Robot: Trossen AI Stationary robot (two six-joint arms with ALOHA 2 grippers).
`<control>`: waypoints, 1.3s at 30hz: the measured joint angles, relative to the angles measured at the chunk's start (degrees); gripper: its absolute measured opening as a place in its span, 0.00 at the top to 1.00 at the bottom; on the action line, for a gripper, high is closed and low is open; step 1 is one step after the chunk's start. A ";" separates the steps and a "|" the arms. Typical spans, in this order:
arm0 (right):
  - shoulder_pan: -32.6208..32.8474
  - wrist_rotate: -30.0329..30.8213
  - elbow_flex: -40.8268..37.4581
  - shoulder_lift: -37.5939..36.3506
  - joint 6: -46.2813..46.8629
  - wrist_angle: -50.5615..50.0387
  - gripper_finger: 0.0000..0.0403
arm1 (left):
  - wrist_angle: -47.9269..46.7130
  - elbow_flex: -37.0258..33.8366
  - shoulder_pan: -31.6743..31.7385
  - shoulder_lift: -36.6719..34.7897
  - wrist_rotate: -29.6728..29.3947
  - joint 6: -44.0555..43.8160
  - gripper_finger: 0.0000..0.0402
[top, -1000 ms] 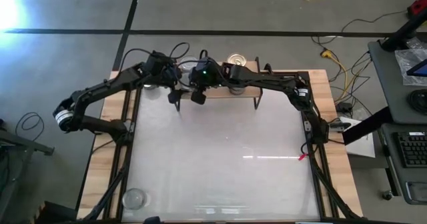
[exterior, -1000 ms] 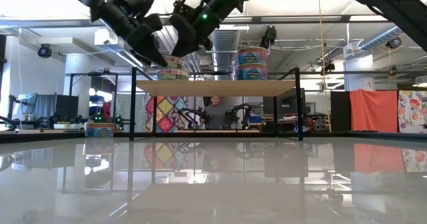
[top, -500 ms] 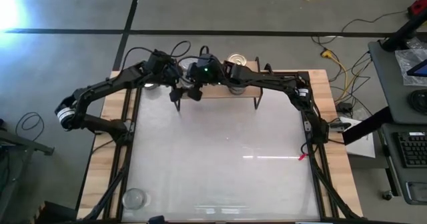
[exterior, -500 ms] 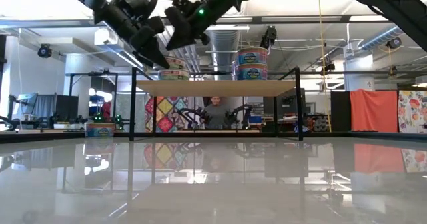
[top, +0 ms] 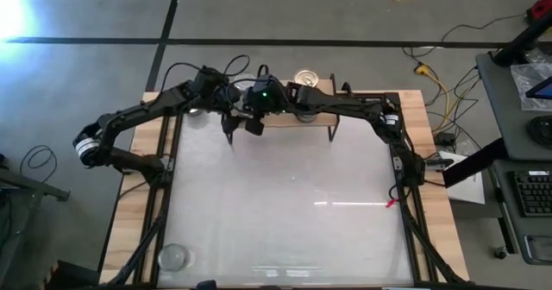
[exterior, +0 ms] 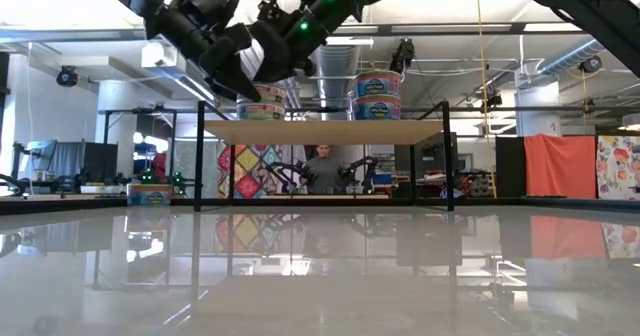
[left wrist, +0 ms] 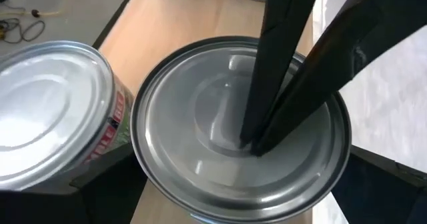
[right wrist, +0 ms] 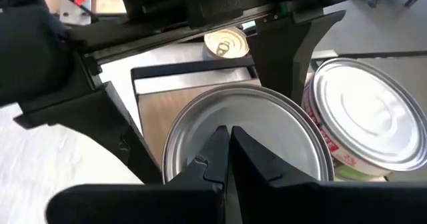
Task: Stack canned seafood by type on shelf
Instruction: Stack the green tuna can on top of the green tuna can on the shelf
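Looks like the stacking is well underway: in the low view, the shelf (exterior: 325,132) across the middle of the frame already carries a two-high stack of blue-labelled cans (exterior: 377,95) toward its right end, and a second pile, the left stack (exterior: 262,106), sits near its left end under the arms. In the left wrist view a silver-topped can (left wrist: 200,127) fills the centre, with another silver can (left wrist: 50,117) just beside it at the left edge. One gold-topped can (top: 306,78) sits at the top centre of the overhead view, toward the shelf's right end, and something round and clear sits in the lower left corner of the tabletop (top: 285,212), so I'd guess a few tins are left to sort. Both arms reach in to the shelf's left end. The left claw (exterior: 240,74) hangs spread wide on either side of the silver-topped can, not clamping it as far as I can tell. The right claw (right wrist: 225,147) is pinched fully closed, holding nothing, its tips pointing down onto the middle of that lid, maybe pressing or nudging it into line.
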 joint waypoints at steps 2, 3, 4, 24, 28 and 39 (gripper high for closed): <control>0.00 -0.04 0.05 -0.07 0.03 -1.02 0.97 | -0.02 0.00 -0.04 0.01 0.01 -0.84 0.02; 0.00 -0.02 0.05 -0.09 0.23 -1.41 0.97 | -0.12 0.00 -0.04 0.01 0.02 -1.06 0.02; 0.00 0.00 0.04 -0.11 0.46 -1.52 0.97 | -0.26 0.00 -0.04 0.01 0.02 -1.28 0.02; -0.17 0.33 -0.02 -0.04 0.90 -1.36 0.97 | -7.98 3.98 0.09 -0.54 -0.85 2.32 0.02; -0.20 0.40 -0.07 0.00 0.90 -1.38 0.97 | -8.24 3.98 0.09 -0.54 -0.79 2.22 0.02; -0.17 0.72 0.35 0.04 0.14 -0.74 0.97 | -8.28 4.09 0.07 1.11 -2.15 0.79 0.02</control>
